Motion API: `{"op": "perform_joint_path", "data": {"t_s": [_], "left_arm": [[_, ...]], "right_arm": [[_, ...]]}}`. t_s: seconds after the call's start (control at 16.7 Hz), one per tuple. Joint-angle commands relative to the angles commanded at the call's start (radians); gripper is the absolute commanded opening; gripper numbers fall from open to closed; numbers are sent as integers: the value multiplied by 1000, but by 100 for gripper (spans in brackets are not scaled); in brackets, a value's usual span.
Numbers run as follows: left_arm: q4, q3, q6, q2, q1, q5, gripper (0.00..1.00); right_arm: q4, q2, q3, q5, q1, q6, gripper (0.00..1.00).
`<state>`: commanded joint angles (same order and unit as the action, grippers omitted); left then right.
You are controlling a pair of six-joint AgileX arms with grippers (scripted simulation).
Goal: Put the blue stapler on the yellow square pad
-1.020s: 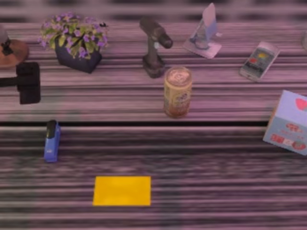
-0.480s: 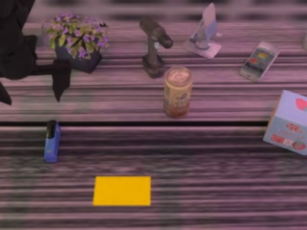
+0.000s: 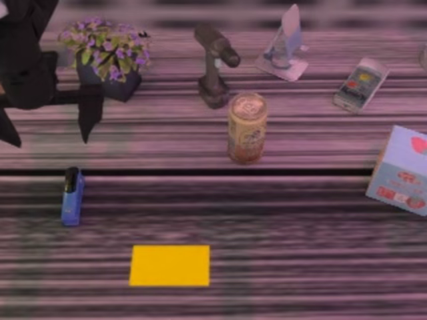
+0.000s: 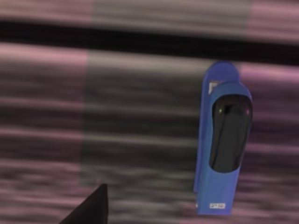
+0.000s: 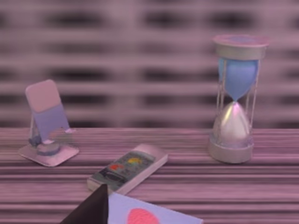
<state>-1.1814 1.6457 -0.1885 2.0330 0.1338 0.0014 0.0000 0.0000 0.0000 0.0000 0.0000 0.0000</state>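
Observation:
The blue stapler lies flat at the table's left, black end toward the back; the left wrist view shows it lengthwise. The yellow square pad rests bare near the front edge, right of the stapler and nearer the front. My left gripper hovers open behind the stapler, next to the flower pot, with nothing between its fingers. The right arm is outside the top view. One dark finger of the right gripper shows in the right wrist view, well off centre, with nothing held.
A flower pot, drill, drink can, phone stand and remote stand along the back. A pale-blue carton sits at the right edge. An hourglass stands beyond the remote.
My left arm has swung in from the left edge over the back-left corner, its open fingers now pointing toward the stapler. In the last half second it only crept to the right.

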Motion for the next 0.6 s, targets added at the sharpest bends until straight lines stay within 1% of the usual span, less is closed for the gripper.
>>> {"op": "perform_joint_path", "data": {"t_s": [0.18, 0.6], "left_arm": [[39, -30, 2, 14, 2, 0, 100], [325, -207, 3, 115, 3, 1, 100]], "right_arm": [[0, 0, 0, 0, 0, 0, 100], [0, 0, 0, 0, 0, 0, 100]]}}
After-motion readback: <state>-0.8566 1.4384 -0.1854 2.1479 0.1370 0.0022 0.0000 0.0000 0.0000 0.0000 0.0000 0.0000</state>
